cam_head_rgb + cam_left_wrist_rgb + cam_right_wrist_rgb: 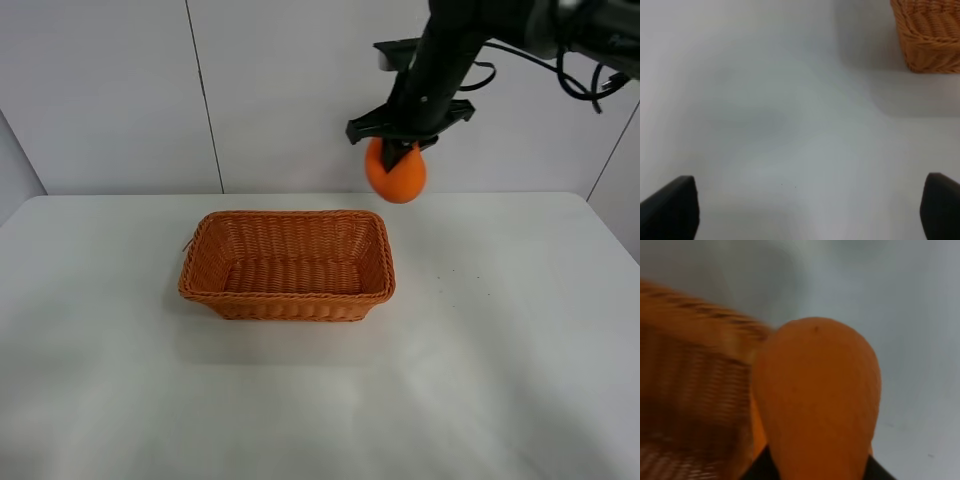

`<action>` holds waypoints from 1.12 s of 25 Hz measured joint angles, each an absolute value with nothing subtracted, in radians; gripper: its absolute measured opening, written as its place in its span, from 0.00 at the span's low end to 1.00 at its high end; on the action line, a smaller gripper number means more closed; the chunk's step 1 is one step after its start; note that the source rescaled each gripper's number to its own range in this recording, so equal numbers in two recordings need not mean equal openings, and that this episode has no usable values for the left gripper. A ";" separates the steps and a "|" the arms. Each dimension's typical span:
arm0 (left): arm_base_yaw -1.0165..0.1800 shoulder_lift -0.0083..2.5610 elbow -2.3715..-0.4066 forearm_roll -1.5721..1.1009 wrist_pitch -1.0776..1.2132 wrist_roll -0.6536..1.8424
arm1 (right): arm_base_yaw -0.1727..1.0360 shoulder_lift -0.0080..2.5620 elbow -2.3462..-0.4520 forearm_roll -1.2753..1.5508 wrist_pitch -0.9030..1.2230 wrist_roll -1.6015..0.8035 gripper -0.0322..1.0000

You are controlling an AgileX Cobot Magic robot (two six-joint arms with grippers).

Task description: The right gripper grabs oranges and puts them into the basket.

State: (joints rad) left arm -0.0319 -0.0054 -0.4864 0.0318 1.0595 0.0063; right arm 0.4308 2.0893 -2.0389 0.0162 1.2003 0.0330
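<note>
The right fingers (400,152) are closed on the orange (396,172) and hold it in the air, clear of the tabletop (500,350). From the high camera the fruit hangs below the black arm, against the pale back wall, up and to the right of the basket's far right corner. The fingers grip it around its upper part, and its rounded end points down.

The basket (290,300) sits on the tabletop a little left of the middle, with its long side facing the camera. Nothing lies inside it, and the woven floor shows plainly.

In the right wrist camera the orange (820,400) fills the middle of the picture. Only dark slivers of the fingers show at either side of its base. The rim of the basket (690,365) lies blurred beside and beneath it, and grey tabletop is on the other side. Whether the fruit is over the rim or just outside it, I cannot tell.

The left fingers (670,210) are spread wide apart and grip nothing. They hang over bare tabletop (790,125), and one corner of the basket (930,35) shows well ahead of them.
</note>
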 joint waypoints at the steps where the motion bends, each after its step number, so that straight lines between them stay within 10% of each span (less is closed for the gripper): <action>1: -0.032 -0.005 -0.486 0.032 1.060 0.006 | 0.465 2.094 -2.039 0.016 1.182 0.033 0.03; 14: -0.032 -0.005 -0.486 0.032 1.060 0.006 | 0.663 2.351 -2.041 0.037 0.965 0.045 0.05; 21: -0.032 -0.005 -0.486 0.032 1.060 0.006 | 0.661 2.378 -2.039 0.060 0.968 0.049 0.90; 28: -0.032 -0.005 -0.486 0.032 1.060 0.006 | 0.661 2.348 -2.142 0.045 1.094 0.049 1.00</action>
